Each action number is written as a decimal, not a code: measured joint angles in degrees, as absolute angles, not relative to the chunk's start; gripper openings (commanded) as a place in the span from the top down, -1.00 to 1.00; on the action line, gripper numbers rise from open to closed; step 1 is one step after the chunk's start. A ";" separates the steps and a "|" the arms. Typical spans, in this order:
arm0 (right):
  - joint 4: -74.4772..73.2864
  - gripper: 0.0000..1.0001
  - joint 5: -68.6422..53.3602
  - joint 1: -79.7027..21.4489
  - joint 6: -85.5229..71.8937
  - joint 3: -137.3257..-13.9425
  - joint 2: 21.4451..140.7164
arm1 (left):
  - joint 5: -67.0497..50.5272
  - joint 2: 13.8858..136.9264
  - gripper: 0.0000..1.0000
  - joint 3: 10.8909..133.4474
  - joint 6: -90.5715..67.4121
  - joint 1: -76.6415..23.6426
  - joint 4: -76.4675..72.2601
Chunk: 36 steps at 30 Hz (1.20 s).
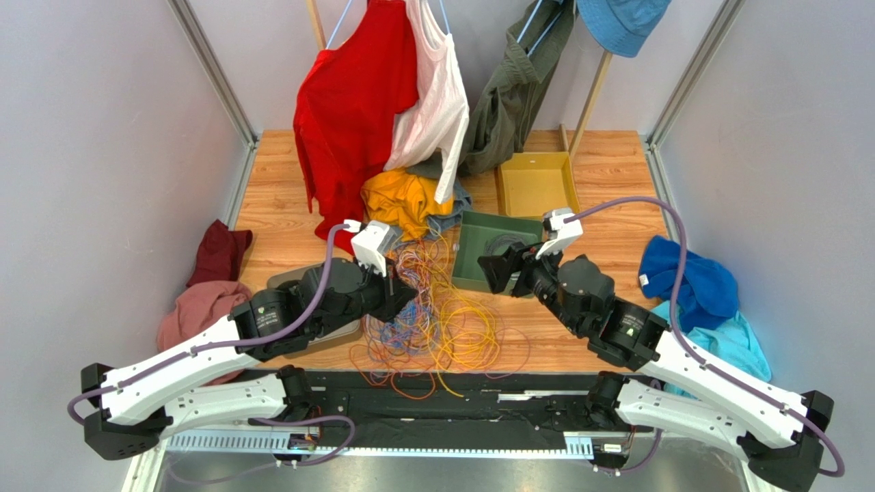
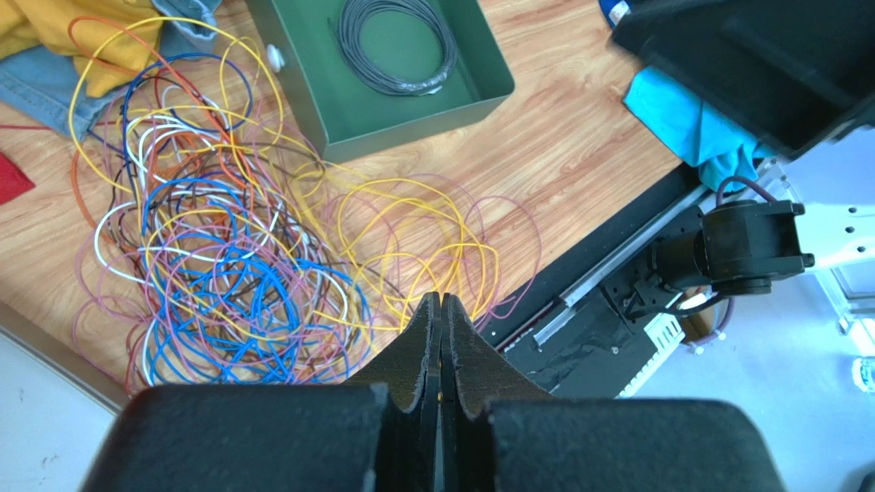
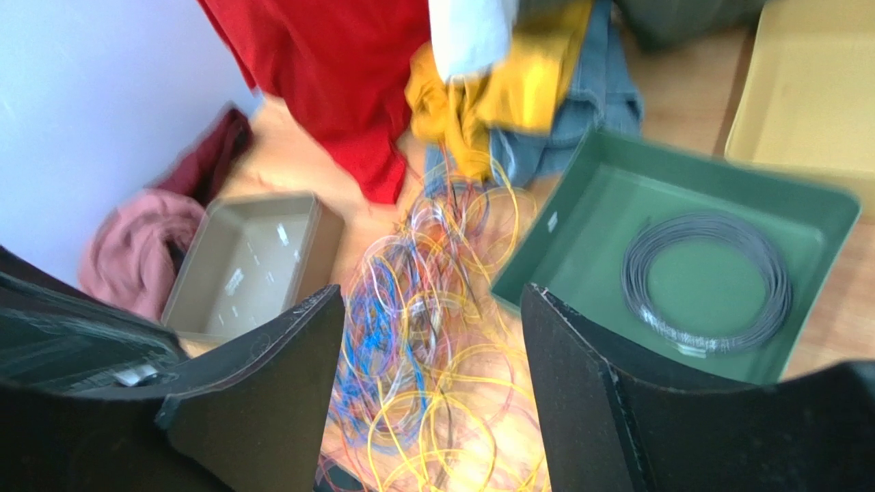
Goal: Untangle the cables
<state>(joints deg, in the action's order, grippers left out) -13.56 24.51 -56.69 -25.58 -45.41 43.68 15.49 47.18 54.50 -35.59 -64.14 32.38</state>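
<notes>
Judging by the layout, the work stands at an early stage, between grasps: nearly all of the wire lies in one knot. The worktop (image 1: pixel 288 195) carries the cables (image 1: pixel 436 318) as a single loose mass at its near centre, between the two arms. Blue, white and orange strands are densely crossed on the left of the mass. Wider yellow and purple loops spread to the right and towards the near edge.

The left gripper (image 2: pixel 442 299) hangs over the mass with its fingers (image 2: pixel 423 338) clenched flat together. No strand can be seen between them, though one so thin might escape notice. The right gripper (image 3: pixel 431 297) is poised above the far right of the mass with its fingers (image 3: pixel 277 379) released and wide apart, nothing between them. That view is blurred.

In my judgement the next move calls for one outlying loop, a yellow one being the most exposed. It should be pinched singly and drawn clear while the other arm pins the remainder. A deep grab would likely lift the whole knot.

Containers:
- The green tray (image 1: pixel 462 256), just beyond the mass, holds a dark coil (image 2: pixel 401 88) wound in a neat ring.
- The yellow tray (image 1: pixel 534 185) behind it shows a bare floor.
- The grey tray (image 3: pixel 246 256), to the left of the mass, shows only pale flecks too small to identify.
</notes>
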 measured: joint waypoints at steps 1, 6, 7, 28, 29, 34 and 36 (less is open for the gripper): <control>-14.20 -0.37 23.81 -56.69 -25.87 -44.58 43.64 | 15.51 46.96 1.00 54.54 -35.59 -64.14 32.36; -15.18 -0.38 19.77 -56.69 -28.12 -36.58 42.02 | 15.57 45.45 0.90 52.99 -35.83 -64.14 32.42; -15.40 -0.39 18.98 -56.69 -28.58 -34.79 41.89 | 15.57 45.12 0.85 52.31 -35.90 -64.14 32.38; -9.04 0.06 15.29 -56.69 -32.91 -28.45 68.53 | 15.07 41.25 0.34 41.71 -40.10 -64.14 32.23; -8.51 0.13 15.29 -56.69 -32.97 -28.40 69.34 | 15.07 41.25 0.35 41.56 -40.21 -64.14 32.18; -6.59 0.87 15.92 -56.69 -32.91 -28.38 72.71 | 15.07 41.25 0.36 41.28 -40.42 -64.14 32.10; -6.39 1.00 17.06 -56.69 -33.41 -28.38 72.95 | 15.07 41.23 0.38 41.28 -40.47 -64.14 32.03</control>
<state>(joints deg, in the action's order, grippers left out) -6.39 17.06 -56.69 -33.41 -28.38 72.95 15.07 41.23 41.28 -40.47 -64.14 32.03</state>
